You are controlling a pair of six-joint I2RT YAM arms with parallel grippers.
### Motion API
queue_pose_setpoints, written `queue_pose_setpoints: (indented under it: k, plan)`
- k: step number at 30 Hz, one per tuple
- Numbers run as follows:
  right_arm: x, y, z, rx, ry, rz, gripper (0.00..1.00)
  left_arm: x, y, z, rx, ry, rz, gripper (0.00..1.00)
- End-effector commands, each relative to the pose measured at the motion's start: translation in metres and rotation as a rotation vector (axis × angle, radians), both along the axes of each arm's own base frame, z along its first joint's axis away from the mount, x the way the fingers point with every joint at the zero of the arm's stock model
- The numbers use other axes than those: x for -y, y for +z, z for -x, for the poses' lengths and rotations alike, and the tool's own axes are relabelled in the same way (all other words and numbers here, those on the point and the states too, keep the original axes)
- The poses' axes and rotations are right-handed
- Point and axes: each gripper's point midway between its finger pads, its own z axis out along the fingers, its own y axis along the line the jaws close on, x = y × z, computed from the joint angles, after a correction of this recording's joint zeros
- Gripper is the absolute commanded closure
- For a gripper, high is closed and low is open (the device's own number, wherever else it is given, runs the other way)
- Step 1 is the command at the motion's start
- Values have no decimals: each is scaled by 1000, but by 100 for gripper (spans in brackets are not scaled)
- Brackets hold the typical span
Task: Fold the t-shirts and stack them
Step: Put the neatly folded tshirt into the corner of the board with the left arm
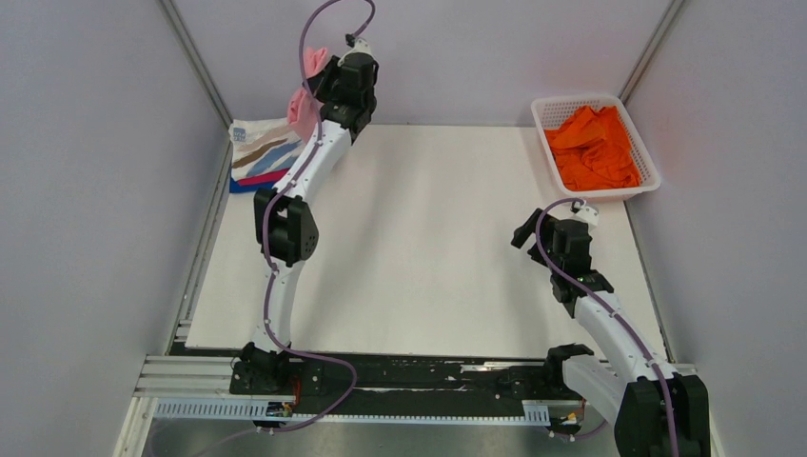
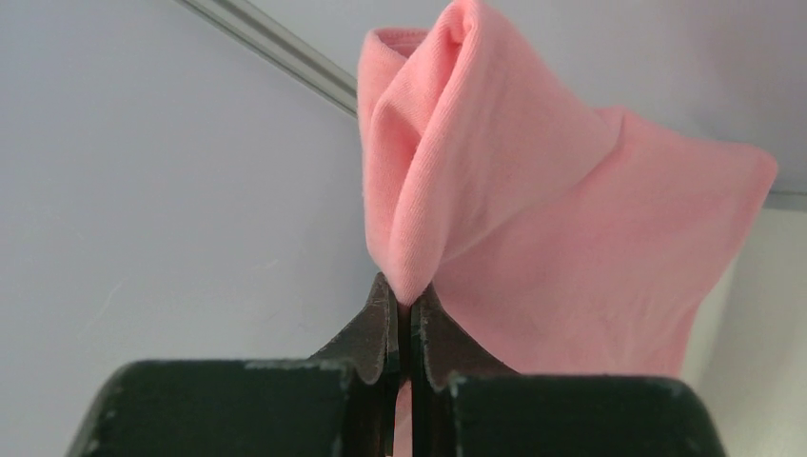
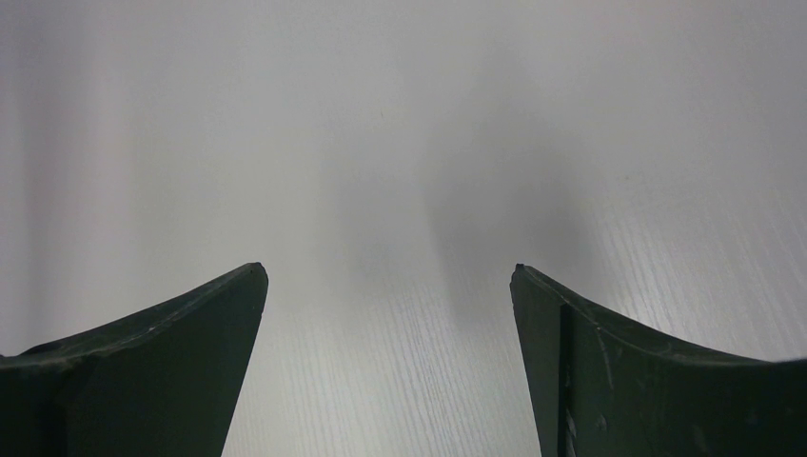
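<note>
Okay, left gripper [image 1: 322, 78] is raised in the upper left-centre of the top view, off the table [image 1: 428, 257], near the back wall. Its jaws are pressed together on a fold of the pink t-shirt [image 1: 305, 107]. In the left wrist view the left gripper [image 2: 403, 305] shows its two fingertips with only a sliver of gap between them, and the pink t-shirt [image 2: 533, 238] is pinched right at the tips. The cloth bunches up above them and spreads to the right of the frame. In the top view the rest of the shirt hangs down beside the arm, over the stack.

The stack sits at the upper left corner of the table. The printed t-shirt [image 1: 262, 152], white with tan and blue streaks, lies folded on top. An edge of the magenta t-shirt [image 1: 265, 178] shows under it, and an edge of the blue t-shirt [image 1: 240, 186] shows at the bottom.

The orange t-shirt [image 1: 595, 148] lies crumpled inside the white lattice basket [image 1: 582, 100] at the upper right of the frame, on the table's far right corner.

Right gripper [image 1: 521, 234] is in the right-centre of the top view, low over bare table, well apart from the basket and the stack. In the right wrist view the right gripper [image 3: 388, 276] has its jaws spread wide. One finger is at lower left and one at lower right, with nothing between them but the white table [image 3: 400, 143] and a soft shadow on it.
</note>
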Motion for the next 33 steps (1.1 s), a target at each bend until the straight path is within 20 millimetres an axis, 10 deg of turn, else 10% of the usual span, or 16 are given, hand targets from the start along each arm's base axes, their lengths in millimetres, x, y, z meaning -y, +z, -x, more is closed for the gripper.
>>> queue_pose_setpoints:
  k: [1,24,26,29,33]
  plan:
    - [5,12,-7,47,-19,20,0,-23,49,1,149,55,41,100]
    - [9,8,-8,19,-33,36,0,-151,-77,-31,29,223,176,100]
    - [9,8,-8,17,-33,37,0,-160,-83,-30,27,244,178,88]
    - [9,7,-8,15,-33,37,0,-167,-87,-30,23,256,182,26]
    - [8,8,-8,12,-31,36,0,-168,-83,-27,33,265,187,1]
